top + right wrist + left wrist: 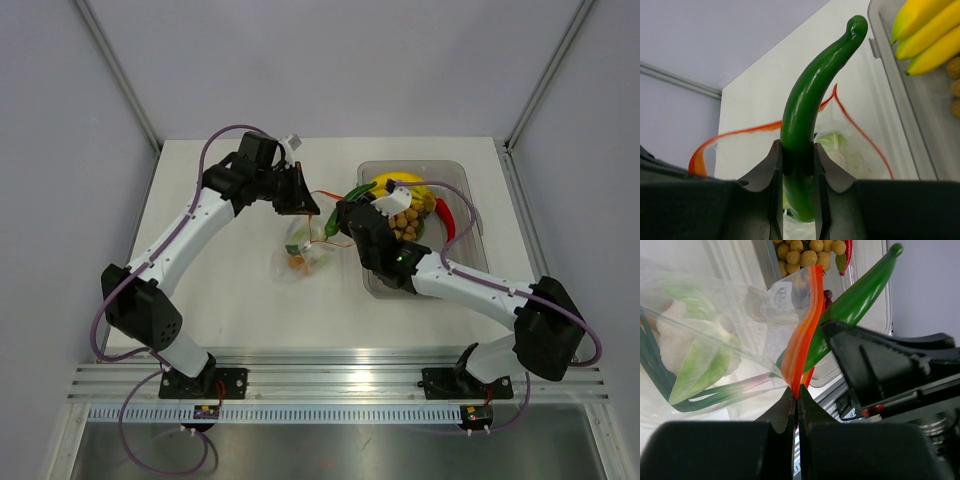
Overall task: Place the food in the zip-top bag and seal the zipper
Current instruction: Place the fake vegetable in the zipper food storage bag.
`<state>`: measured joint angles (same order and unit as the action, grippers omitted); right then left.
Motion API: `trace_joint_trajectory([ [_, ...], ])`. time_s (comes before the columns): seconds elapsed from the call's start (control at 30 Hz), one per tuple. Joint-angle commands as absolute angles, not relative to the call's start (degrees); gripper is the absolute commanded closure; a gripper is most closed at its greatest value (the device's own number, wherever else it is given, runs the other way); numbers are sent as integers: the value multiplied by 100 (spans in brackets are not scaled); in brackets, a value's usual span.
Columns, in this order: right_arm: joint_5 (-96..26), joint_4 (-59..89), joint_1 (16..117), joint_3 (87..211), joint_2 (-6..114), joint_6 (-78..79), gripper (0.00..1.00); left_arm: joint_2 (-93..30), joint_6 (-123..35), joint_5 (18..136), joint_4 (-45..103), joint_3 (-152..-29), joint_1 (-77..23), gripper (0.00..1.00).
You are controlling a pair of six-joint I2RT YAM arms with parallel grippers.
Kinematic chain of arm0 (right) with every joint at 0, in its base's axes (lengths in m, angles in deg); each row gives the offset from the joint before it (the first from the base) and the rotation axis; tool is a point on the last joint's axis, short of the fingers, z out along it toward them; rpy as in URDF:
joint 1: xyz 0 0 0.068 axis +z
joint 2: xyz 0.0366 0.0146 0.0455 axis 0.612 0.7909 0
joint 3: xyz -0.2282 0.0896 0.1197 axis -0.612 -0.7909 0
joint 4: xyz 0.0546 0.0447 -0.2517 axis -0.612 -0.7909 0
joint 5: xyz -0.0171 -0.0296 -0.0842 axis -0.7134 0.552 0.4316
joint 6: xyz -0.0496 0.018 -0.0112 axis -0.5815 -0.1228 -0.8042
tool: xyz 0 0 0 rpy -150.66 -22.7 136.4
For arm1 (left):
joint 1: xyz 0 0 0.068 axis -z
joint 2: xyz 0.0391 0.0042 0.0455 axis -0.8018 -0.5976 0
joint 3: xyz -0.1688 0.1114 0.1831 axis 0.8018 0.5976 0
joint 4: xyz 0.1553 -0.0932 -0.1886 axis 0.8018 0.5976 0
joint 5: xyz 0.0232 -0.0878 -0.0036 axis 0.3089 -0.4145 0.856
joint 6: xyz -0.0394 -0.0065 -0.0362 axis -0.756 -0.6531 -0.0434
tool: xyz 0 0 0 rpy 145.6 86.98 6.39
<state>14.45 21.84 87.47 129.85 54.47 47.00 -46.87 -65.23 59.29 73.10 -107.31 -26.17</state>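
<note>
The zip-top bag lies mid-table, holding a white bulb, green vegetables and orange pieces. My left gripper is shut on the zipper at one end of the mouth, holding it lifted open. My right gripper is shut on a green chilli, whose lower end hangs over the open mouth. The chilli also shows in the left wrist view, just behind the red strip. Bananas, a brown ball cluster and a red chilli lie in the tub.
The clear rigid tub stands right of the bag, under my right arm; its rim shows in the right wrist view. Grey walls close the table at the back and sides. A metal rail runs along the near edge.
</note>
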Motion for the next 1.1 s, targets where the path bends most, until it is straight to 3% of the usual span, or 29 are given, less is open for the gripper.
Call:
trace_joint_trajectory([
  [0.0,1876,2410,9168,13130,5618,4903,100,-4547,-6561,5715,6987,-10858,-2588,100],
  [0.4,2501,2243,9803,13253,6374,4667,100,-4556,-6579,5635,6899,-10761,-2562,100],
  [0.83,1113,2428,9803,13218,6321,3286,94,-4529,-6491,5618,6907,-10823,-2562,100],
  [0.93,1007,2305,9803,13165,6226,3189,72,-4503,-6482,5635,6907,-10840,-2562,100],
  [0.97,1007,2270,9803,13131,6173,3163,56,-4494,-6491,5644,6925,-10840,-2562,100],
  [1.07,1007,2191,9811,13112,5909,2926,42,-4486,-6474,5653,6925,-10840,-2562,100],
])
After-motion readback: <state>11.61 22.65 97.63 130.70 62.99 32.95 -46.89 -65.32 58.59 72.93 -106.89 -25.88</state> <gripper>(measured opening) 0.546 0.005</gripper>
